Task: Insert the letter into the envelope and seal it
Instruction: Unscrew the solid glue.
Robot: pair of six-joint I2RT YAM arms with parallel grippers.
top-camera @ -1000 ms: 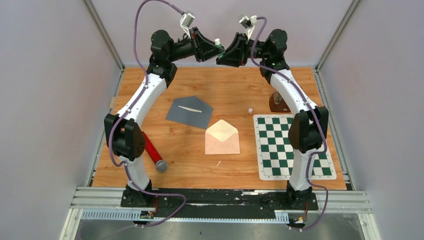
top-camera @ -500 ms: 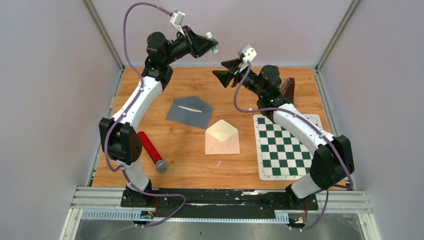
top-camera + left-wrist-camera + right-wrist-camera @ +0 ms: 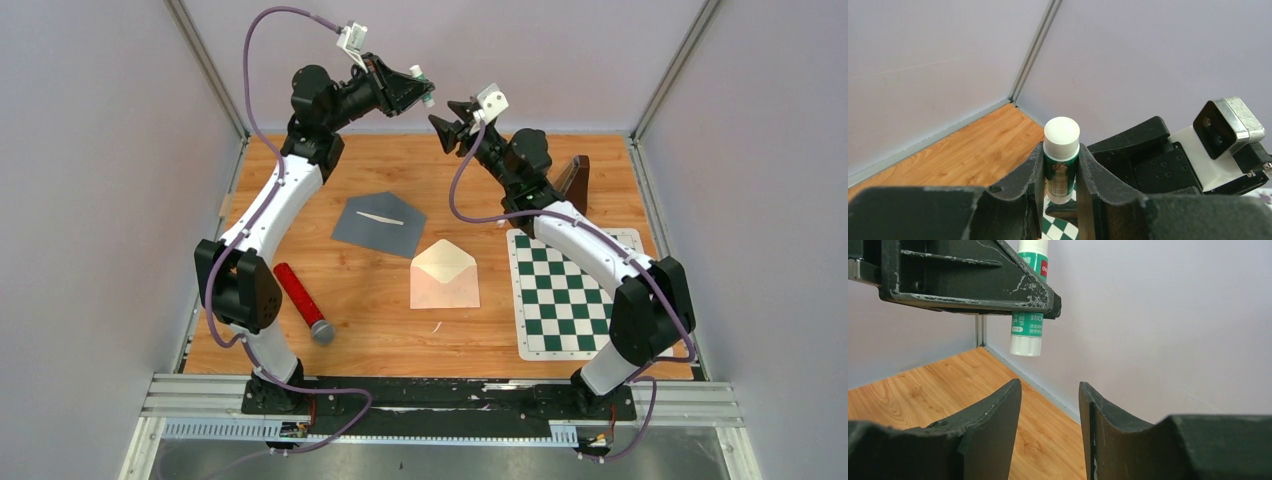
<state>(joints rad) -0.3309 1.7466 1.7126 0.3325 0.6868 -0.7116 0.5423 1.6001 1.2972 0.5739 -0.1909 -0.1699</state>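
A cream envelope (image 3: 444, 275) lies flap open at the middle of the table. A grey folded sheet (image 3: 378, 221) with a thin white strip on it lies behind it to the left. My left gripper (image 3: 420, 95) is raised high over the back edge, shut on a green glue stick (image 3: 1061, 150) with a white end. My right gripper (image 3: 447, 125) is open and empty, just right of and below the left one. In the right wrist view the glue stick (image 3: 1028, 330) hangs above the gap between my right gripper's (image 3: 1050, 405) fingers.
A red cylinder with a grey end (image 3: 303, 301) lies by the left arm. A green-and-white chequered mat (image 3: 585, 293) covers the right side. A brown object (image 3: 574, 178) stands behind the mat. Grey walls enclose the table.
The grippers, nearly touching one second ago, have drawn apart. The right arm swung its elbow out to the right, dipped, then rose back toward the glue stick. The left gripper shifted slightly to the left.
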